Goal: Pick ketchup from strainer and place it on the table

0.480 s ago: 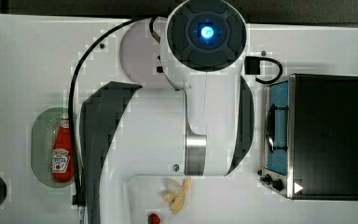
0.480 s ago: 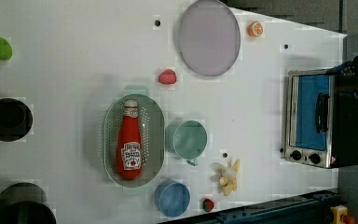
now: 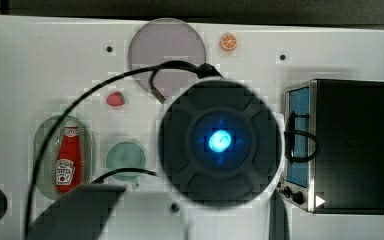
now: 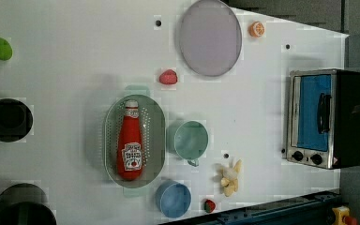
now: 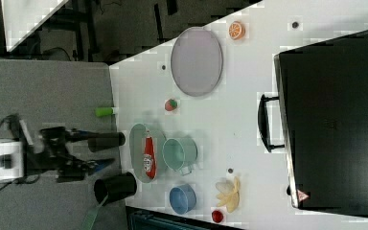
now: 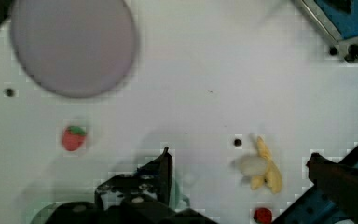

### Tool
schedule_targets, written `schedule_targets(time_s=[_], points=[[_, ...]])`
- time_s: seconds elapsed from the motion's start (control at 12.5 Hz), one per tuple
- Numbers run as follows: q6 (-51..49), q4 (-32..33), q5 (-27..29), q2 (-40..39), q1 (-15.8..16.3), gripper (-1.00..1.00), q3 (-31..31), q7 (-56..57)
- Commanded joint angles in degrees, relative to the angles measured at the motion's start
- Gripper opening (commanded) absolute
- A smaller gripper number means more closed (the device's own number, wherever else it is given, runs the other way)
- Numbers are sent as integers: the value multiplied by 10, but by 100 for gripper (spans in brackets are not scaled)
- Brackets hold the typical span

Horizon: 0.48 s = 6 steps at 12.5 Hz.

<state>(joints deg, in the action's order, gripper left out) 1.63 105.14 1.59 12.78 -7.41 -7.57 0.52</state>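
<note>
The ketchup (image 4: 130, 147), a red squeeze bottle with a white cap and label, lies lengthwise inside the pale green oval strainer (image 4: 155, 136) on the white table (image 4: 75, 56). It also shows in the top view as the ketchup (image 3: 68, 161) in the strainer (image 3: 42, 145), and in the right view as the ketchup (image 5: 148, 155). In the wrist view my gripper (image 6: 238, 156) is open and holds nothing. It hangs above bare table between a strawberry (image 6: 73, 137) and a peeled banana (image 6: 261, 168), away from the strainer. The arm's dark round cap (image 3: 220, 140) covers the middle of the top view.
A green cup (image 4: 191, 139) stands right beside the strainer, and a blue cup (image 4: 173, 199) sits at its cap-less end. A grey plate (image 4: 209, 37), an orange slice (image 4: 256, 29), a toaster oven (image 4: 326, 117) and black cups (image 4: 7, 119) ring the table.
In the top view the arm's round cap has moved from the upper edge to the middle and looks much larger. The ketchup and strainer have not moved.
</note>
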Motion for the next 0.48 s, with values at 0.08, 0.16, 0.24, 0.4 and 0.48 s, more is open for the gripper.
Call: schedule_targets(time_s=[0.08,0.16,0.24,0.4,0.48], points=[[5,-3,4,-35,15,100,-64,-26],[10,-2,4,-40,19,100,-90,-26],[15,-2,3,-46,22,100,-119,-26],[34,-2,3,-58,27,100,-179,-26],[46,-2,3,-65,27,100,-208,-27]])
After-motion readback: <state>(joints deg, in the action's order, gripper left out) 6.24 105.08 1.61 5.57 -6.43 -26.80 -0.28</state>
